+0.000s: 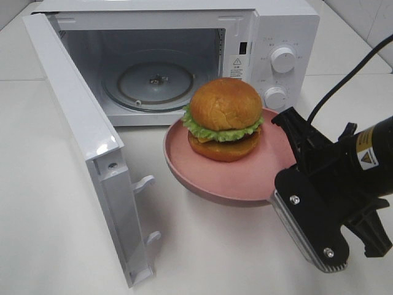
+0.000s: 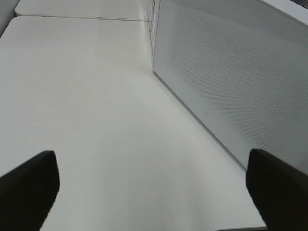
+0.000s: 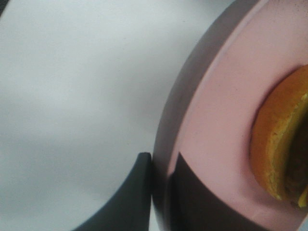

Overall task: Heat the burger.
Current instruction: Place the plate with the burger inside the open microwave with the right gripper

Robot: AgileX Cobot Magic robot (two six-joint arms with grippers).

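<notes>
White table [image 1: 49, 233]: one burger [image 1: 224, 120], one plate [image 1: 239, 181]; right hand [image 3: 161, 168] pinching plate, left hand [image 2: 154, 190] spread.

**Tally of things on the counter**

One burger [image 1: 225, 120], built of two bun halves, one lettuce layer and one dark patty. One pink plate [image 1: 245, 178]. One microwave [image 1: 288, 24], with one door [image 1: 80, 123], one glass turntable [image 1: 153, 83] and one warning sticker [image 1: 236, 64]. Two dials: the upper knob [image 1: 283, 59] and the lower knob [image 1: 276, 98]. Two latch hooks [image 1: 143, 182] on the door's edge. Two end effectors, each with two fingers: the left end effector [image 2: 154, 192] and the right end effector [image 3: 161, 166]. One black cable [image 1: 350, 74]. One counter [image 1: 49, 233].
</notes>
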